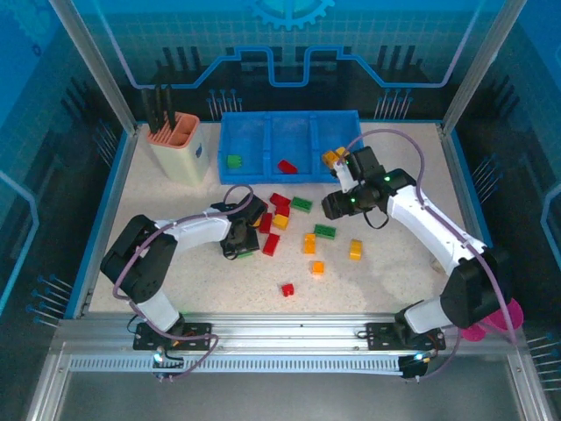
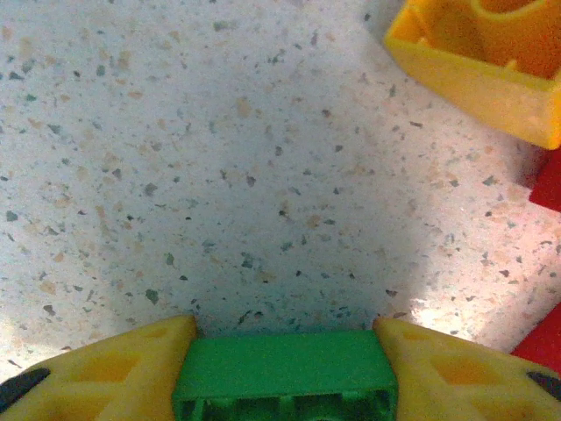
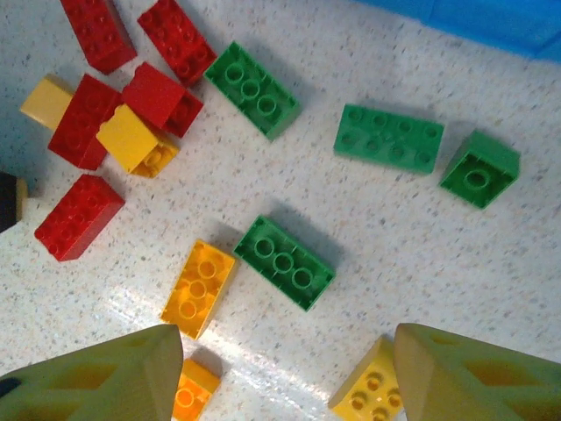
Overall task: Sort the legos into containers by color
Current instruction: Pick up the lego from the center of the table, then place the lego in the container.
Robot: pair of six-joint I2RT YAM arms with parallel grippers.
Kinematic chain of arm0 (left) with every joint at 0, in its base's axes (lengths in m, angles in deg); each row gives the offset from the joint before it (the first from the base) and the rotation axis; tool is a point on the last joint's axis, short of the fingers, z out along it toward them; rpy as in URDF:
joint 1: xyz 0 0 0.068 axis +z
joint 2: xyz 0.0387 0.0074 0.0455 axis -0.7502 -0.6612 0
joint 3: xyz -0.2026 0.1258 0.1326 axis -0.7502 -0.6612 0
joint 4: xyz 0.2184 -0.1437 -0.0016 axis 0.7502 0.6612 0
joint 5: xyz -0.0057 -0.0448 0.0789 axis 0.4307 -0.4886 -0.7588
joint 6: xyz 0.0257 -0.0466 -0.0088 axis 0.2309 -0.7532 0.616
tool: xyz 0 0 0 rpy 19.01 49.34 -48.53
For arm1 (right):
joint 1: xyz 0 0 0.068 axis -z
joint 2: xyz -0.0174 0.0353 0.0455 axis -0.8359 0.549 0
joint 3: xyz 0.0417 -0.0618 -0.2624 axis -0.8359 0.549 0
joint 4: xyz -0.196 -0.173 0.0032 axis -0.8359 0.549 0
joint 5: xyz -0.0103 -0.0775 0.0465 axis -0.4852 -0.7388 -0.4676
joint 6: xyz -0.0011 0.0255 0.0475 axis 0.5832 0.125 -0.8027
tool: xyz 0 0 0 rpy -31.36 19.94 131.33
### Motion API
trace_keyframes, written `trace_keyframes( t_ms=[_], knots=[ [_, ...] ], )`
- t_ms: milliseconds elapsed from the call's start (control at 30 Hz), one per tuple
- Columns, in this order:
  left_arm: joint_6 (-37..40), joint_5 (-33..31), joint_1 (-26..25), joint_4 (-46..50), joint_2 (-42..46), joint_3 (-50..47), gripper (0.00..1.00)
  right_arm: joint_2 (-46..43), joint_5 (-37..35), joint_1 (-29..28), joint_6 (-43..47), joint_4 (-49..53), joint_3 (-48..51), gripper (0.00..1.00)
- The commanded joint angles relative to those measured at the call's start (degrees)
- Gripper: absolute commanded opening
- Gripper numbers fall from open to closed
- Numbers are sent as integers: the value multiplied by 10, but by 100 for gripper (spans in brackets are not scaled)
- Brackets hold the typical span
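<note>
My left jaws are closing on a green lego (image 2: pixel 282 373), low over the desk (image 2: pixel 219 175). My right jaws stand wide with nothing between them. The other legos (image 1: pixel 325 231) lie scattered at the desk centre, and the blue tray (image 1: pixel 254 140) is at 12 o'clock from them.

Near table strip (image 1: pixel 219 294) open save lone red brick (image 1: pixel 287 288); bricks (image 1: pixel 279 210) crowd centre.
</note>
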Motion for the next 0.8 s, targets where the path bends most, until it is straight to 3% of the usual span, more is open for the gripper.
trace_keyframes(
  t_ms=[0,200,400,500,667,767],
  knots=[
    [0,34,-6,-18,-18,-2,49,-26,21,-22,-33,8,20,66],
    [45,18,7,42,28,64,47,-15,20,-99,-86,38,37,66],
    [135,7,87,62,53,180,47,-39,26,-173,-174,-20,102,68],
    [185,-18,125,49,30,260,47,-41,7,-219,-209,-45,121,69],
    [281,-120,135,19,-61,388,47,-37,-2,-263,-243,-114,167,75],
    [294,-126,153,-1,-125,441,47,-25,-5,-280,-247,-126,174,77]
  ],
)
